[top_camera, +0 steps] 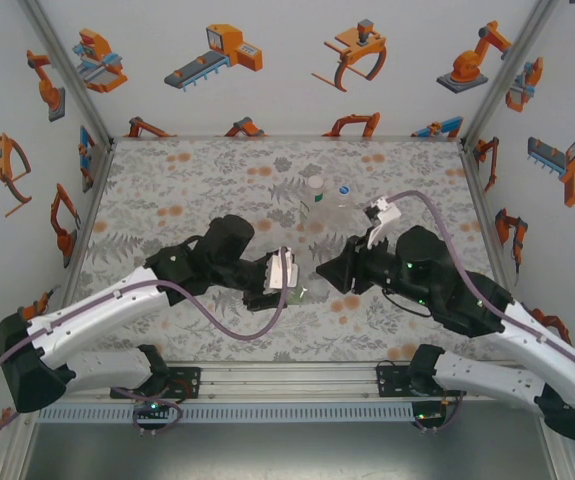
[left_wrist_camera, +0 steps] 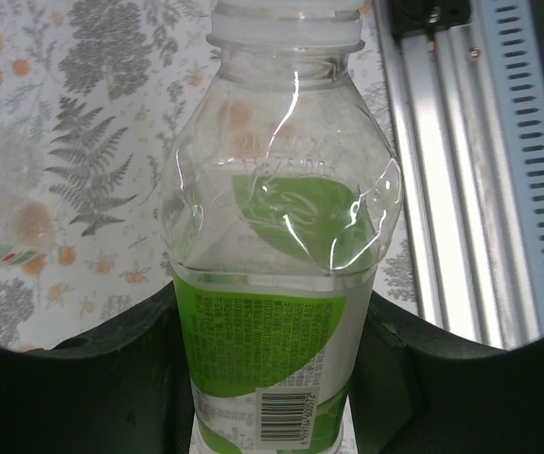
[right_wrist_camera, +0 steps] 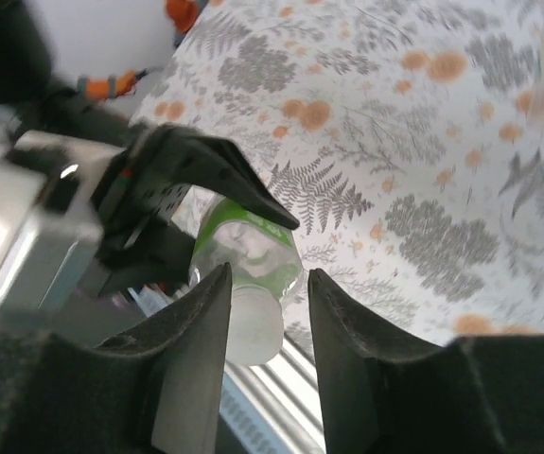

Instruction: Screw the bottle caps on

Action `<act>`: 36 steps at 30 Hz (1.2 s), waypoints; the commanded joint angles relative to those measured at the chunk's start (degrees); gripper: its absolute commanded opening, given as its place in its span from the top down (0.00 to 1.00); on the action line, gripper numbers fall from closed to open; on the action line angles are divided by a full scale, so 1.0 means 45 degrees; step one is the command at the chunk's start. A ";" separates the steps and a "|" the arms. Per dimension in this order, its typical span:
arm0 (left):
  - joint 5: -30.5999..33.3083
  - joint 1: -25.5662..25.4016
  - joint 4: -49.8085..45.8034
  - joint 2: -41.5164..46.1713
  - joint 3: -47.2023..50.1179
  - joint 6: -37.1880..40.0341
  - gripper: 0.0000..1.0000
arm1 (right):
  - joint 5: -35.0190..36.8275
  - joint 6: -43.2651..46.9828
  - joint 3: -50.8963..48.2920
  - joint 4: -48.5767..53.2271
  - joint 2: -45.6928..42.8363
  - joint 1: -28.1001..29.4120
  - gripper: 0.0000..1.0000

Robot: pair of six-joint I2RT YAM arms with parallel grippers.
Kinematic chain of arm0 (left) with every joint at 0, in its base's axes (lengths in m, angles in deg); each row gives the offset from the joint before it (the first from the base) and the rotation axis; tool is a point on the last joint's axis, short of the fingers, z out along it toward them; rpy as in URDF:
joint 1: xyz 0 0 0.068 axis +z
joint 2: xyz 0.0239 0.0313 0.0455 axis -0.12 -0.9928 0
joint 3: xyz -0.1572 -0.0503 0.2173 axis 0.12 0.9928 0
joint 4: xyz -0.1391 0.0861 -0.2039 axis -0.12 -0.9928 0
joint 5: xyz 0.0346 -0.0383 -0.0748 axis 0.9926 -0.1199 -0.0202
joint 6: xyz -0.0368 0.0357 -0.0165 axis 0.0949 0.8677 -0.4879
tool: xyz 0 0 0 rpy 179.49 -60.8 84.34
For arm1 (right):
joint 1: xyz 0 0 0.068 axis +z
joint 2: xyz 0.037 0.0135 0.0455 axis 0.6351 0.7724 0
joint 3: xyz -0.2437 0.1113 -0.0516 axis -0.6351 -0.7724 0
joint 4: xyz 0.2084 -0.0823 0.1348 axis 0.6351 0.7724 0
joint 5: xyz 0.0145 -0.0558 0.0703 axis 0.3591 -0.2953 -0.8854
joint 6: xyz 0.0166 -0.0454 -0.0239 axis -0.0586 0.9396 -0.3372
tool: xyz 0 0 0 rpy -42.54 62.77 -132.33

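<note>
The left gripper [left_wrist_camera: 270,340] clamps the green-labelled bottle [left_wrist_camera: 276,236] above the middle of the table's [top_camera: 167,190] near edge. Its thin walls look light and crushable. The right gripper [right_wrist_camera: 264,284] is still short of the white cap [right_wrist_camera: 251,333], the stiffer hold, and is not pinching it yet.

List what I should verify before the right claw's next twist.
1. Hold: left claw shut on the green-label bottle: ok.
2. White cap sits on the bottle's neck: ok.
3. Right claw straddles the cap, one finger on each side: not yet.
4. Right claw actually pinching the cap: not yet.
5. Cap threaded fully down: cannot tell.
6. Two other bottles stand apart from both claws: ok.
</note>
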State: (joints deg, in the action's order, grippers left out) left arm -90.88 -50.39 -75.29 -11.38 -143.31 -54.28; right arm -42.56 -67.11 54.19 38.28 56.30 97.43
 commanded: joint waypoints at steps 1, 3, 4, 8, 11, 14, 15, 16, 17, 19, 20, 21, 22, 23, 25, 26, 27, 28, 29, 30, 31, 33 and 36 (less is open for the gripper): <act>-0.1974 0.0055 -0.1971 -0.0532 -0.0888 0.0369 1.00 | -0.3023 0.5419 0.0419 0.0456 -0.0159 0.0099 0.58; -0.2626 0.0057 -0.2790 -0.0843 -0.1240 0.0512 1.00 | -0.4642 0.7075 0.0437 0.0810 -0.0150 0.0100 0.55; -0.2922 0.0052 -0.3191 -0.0998 -0.1427 0.0545 1.00 | -0.5398 0.7806 0.0416 0.0969 -0.0150 0.0085 0.52; -0.3667 0.0052 -0.4028 -0.1270 -0.1797 0.0514 1.00 | -0.6853 0.9672 0.0220 0.1395 -0.0253 0.0094 0.46; -0.3955 0.0052 -0.4121 -0.1331 -0.1837 0.0320 1.00 | -0.7120 1.0150 -0.0194 0.1255 -0.0350 0.0094 0.46; -0.4032 0.0063 -0.4121 -0.1366 -0.1878 0.0095 1.00 | -0.7325 1.0179 -0.0581 0.0978 -0.0387 0.0090 0.47; -0.4055 0.0066 -0.4122 -0.1390 -0.1907 0.0013 1.00 | -0.7273 1.0182 -0.0690 0.0889 -0.0398 0.0094 0.48; -0.4113 0.0072 -0.4121 -0.1399 -0.1917 -0.0006 1.00 | -0.7218 1.0179 -0.0796 0.0805 -0.0436 0.0100 0.49; -0.4167 0.0071 -0.4121 -0.1421 -0.1933 -0.0033 1.00 | -0.7139 1.0182 -0.0889 0.0749 -0.0448 0.0098 0.49; -0.4233 0.0072 -0.4131 -0.1470 -0.1953 -0.0056 1.00 | -0.6987 1.0160 -0.1031 0.0624 -0.0471 0.0111 0.49; -0.4253 0.0072 -0.4121 -0.1490 -0.1956 -0.0097 1.00 | -0.6970 1.0162 -0.1060 0.0570 -0.0457 0.0112 0.50; -0.4279 0.0072 -0.4121 -0.1515 -0.1972 -0.0133 1.00 | -0.6968 1.0141 -0.1080 0.0499 -0.0460 0.0119 0.51; -0.4258 0.0074 -0.4121 -0.1555 -0.1976 -0.0172 1.00 | -0.6972 1.0121 -0.1082 0.0465 -0.0460 0.0119 0.52; -0.4233 0.0072 -0.4118 -0.1578 -0.1976 -0.0200 1.00 | -0.7036 1.0121 -0.1102 0.0425 -0.0448 0.0119 0.52; -0.4235 0.0073 -0.4126 -0.1614 -0.1976 -0.0234 1.00 | -0.7142 1.0102 -0.1088 0.0338 -0.0448 0.0115 0.53; -0.4232 0.0091 -0.4121 -0.1656 -0.1962 -0.0225 1.00 | -0.7226 1.0065 -0.1110 0.0260 -0.0444 0.0116 0.54; -0.4229 0.0091 -0.4121 -0.1686 -0.1957 -0.0248 1.00 | -0.7333 1.0026 -0.1102 0.0185 -0.0456 0.0119 0.55; -0.4223 0.0091 -0.4121 -0.1701 -0.1966 -0.0256 1.00 | -0.7428 0.9987 -0.1121 0.0140 -0.0454 0.0109 0.54; -0.4195 0.0091 -0.4121 -0.1723 -0.1971 -0.0259 1.00 | -0.7540 0.9948 -0.1122 0.0077 -0.0451 0.0129 0.54; -0.4208 0.0091 -0.4101 -0.1718 -0.1976 -0.0292 1.00 | -0.7625 0.9897 -0.1139 0.0035 -0.0425 0.0139 0.55; -0.4184 0.0091 -0.4079 -0.1726 -0.1976 -0.0288 1.00 | -0.7666 0.9868 -0.1142 -0.0007 -0.0429 0.0148 0.54; -0.4174 0.0096 -0.4055 -0.1710 -0.1986 -0.0300 1.00 | -0.7579 0.9828 -0.1195 -0.0018 -0.0420 0.0178 0.55; -0.4195 0.0111 -0.4024 -0.1662 -0.1981 -0.0309 1.00 | -0.7382 0.9808 -0.1276 0.0124 -0.0406 0.0188 0.55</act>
State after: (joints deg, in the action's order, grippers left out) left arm -107.36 -50.28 -92.89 -18.92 -150.35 -55.20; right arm -75.24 -22.72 49.27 40.18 54.90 97.82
